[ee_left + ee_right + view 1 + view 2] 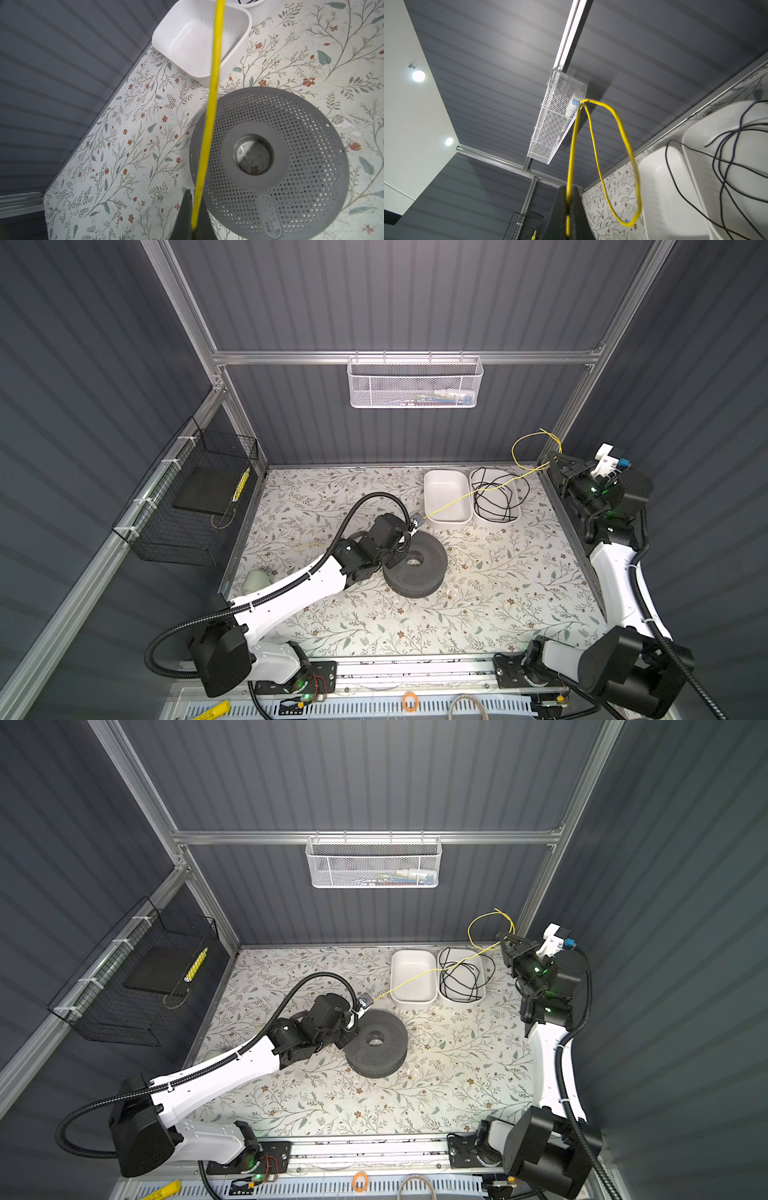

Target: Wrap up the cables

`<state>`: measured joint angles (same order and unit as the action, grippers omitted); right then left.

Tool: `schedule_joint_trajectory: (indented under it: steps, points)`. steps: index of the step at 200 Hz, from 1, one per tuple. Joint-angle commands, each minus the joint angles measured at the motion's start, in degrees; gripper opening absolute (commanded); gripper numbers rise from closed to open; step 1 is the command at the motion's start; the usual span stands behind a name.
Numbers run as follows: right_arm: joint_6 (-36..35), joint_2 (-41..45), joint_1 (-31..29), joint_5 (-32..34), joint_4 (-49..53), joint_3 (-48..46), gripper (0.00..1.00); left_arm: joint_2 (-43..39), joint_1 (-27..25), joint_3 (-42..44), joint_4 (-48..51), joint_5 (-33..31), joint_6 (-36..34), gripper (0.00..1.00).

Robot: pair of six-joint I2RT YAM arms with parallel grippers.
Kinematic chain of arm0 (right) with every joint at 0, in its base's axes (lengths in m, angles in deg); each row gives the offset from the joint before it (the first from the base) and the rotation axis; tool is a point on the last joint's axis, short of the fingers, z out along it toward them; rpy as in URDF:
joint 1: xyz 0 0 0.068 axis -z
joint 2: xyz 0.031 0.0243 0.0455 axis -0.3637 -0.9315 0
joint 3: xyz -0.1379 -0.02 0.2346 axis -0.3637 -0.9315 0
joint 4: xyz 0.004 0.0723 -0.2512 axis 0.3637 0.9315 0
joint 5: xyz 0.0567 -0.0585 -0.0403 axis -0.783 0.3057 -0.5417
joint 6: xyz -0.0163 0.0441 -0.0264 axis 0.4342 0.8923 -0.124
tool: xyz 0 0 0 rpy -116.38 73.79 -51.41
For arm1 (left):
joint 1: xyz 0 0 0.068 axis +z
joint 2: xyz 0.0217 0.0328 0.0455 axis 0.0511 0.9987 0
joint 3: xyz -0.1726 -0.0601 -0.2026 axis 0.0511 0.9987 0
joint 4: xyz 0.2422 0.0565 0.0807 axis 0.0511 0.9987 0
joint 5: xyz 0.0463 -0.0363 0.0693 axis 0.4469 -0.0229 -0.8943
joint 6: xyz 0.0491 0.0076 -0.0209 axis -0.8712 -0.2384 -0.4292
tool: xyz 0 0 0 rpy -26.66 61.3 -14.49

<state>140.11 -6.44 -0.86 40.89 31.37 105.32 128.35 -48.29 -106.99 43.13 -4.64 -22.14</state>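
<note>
At the middle of the table, the left gripper (417,524) is clenched on the yellow cable (469,492); its wrist view shows the wire pinched right at the closed tips. Just at 5 o'clock of it lies the dark perforated spool (419,568), flat on the floral table (478,614). From the grip the wire runs fairly straight toward 2 o'clock and crosses above the empty white tray (444,485). It passes over the second tray (494,523), which holds a loose black cable (505,506). It ends at the right gripper (552,462) in the back right corner, likewise shut on it. Beyond that grip the wire springs up into an open loop against the wall.

The step in hand looks like coiling the stretched wire into loops at the right gripper. It should go best if the span stays lightly taut, the left arm brings the wire to the right gripper's loop, and the right arm holds it without jerking. So thin a wire could slip from the tips. A sagging span could snag the black coils.

The spool's groove is hidden from above, so I cannot tell whether any turn is on it. The left arm covers the wire's tail; a faint yellow streak at 9 o'clock of its wrist may be it.
</note>
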Motion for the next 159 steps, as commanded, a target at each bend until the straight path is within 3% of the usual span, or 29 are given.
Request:
schedule_joint_trajectory:
  steps: [1,30,42,59,75,122,159]
  points:
    - [0.2,0.4,1.7,3.6,-5.8,-0.6,0.0,0.7,0.7,1.7,6.6,-3.2,-1.1,0.0]
    - [-2.3,2.6,0.0,2.8,-3.8,-2.2,0.0,-0.4,0.7,-0.2,4.1,-1.2,-1.6,0.04]
    - [-4.1,4.0,-1.0,3.2,-1.9,-2.8,0.0,-0.9,0.7,-1.2,2.7,-0.6,-2.1,0.26]
    - [-7.0,6.4,-2.4,4.3,0.9,-3.6,0.0,-1.4,0.7,-2.5,1.1,0.5,-3.1,0.34]
    - [-8.9,7.4,-3.8,4.9,2.5,-4.2,0.0,-1.7,0.7,-4.3,0.9,1.4,-3.2,0.57]
    - [-11.7,8.0,-8.2,6.2,4.7,-5.2,0.0,-4.3,0.7,-8.0,0.3,3.7,-2.8,0.72]
    - [-18.1,9.8,-15.7,11.1,10.2,-5.2,0.0,-2.0,0.5,-15.9,0.6,11.2,-2.1,0.74]
